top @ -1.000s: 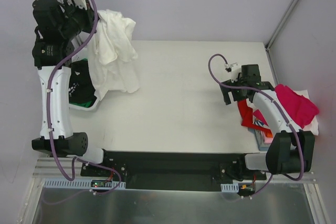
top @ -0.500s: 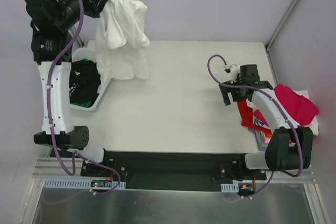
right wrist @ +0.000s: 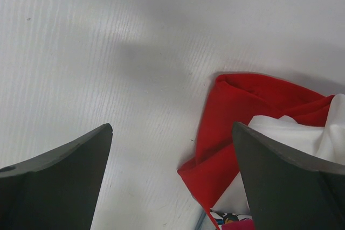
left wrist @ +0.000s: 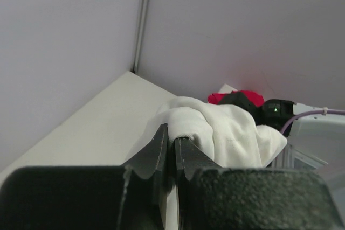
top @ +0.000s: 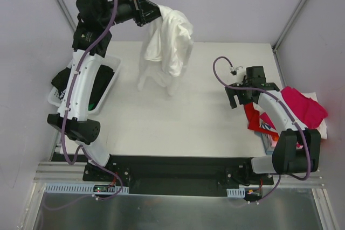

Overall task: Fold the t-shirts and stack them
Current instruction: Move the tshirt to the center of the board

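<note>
My left gripper (top: 155, 14) is raised high over the far left part of the table (top: 183, 125), and its jaws are pinched tight on a bunch of the white tee (top: 168, 44). The tee hangs from that pinch in loose folds, well clear of the other shirts. Its lower end dangles toward the middle of the table, and I cannot tell whether the hem touches the surface. In my left wrist view the two fingers (left wrist: 157, 152) meet with only a sliver between them, and white cloth bulges out just past their tips.

My right gripper (top: 234, 99) hangs low over the right side of the table with its jaws spread wide and nothing held. In my right wrist view there is bare table between them. A red tee (right wrist: 237, 111) lies crumpled just beside my right finger, with white cloth lying over its far part. That red tee sits at the table's right edge under my right forearm. A magenta tee (top: 303, 107) lies on the same pile, farther right.

The basket (top: 110, 82) stands at the table's left edge beneath my left arm, with a black tee (top: 102, 74) inside it
</note>
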